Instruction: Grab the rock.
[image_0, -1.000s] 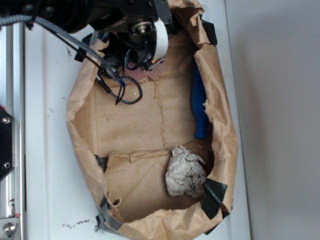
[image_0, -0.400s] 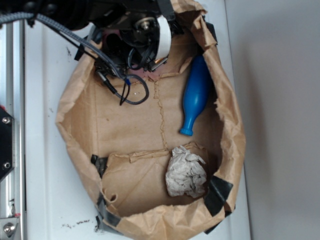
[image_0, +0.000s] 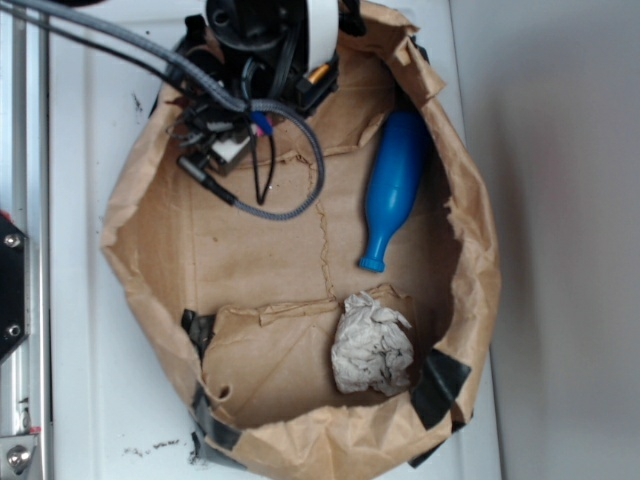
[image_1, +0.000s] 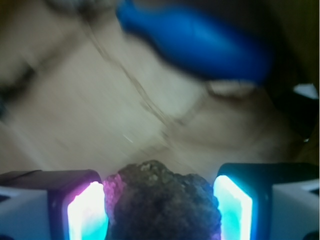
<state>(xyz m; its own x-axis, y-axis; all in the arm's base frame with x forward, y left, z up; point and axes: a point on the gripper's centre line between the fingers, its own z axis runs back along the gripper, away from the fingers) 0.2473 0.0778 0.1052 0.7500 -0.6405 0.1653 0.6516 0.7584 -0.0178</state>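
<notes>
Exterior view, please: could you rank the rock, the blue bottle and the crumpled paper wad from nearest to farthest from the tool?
1. Rock: between the tool's fingers in the wrist view; hidden under the arm in the exterior view.
2. Blue bottle: along the bag's right wall, mid-bag.
3. Paper wad: near the far end of the bag, lower right.

A white surface (image_0: 90, 300) fills the frame, bearing a crumpled brown paper bag (image_0: 470, 250) at centre, its sides spread open; dark specks dot the lower left.
</notes>
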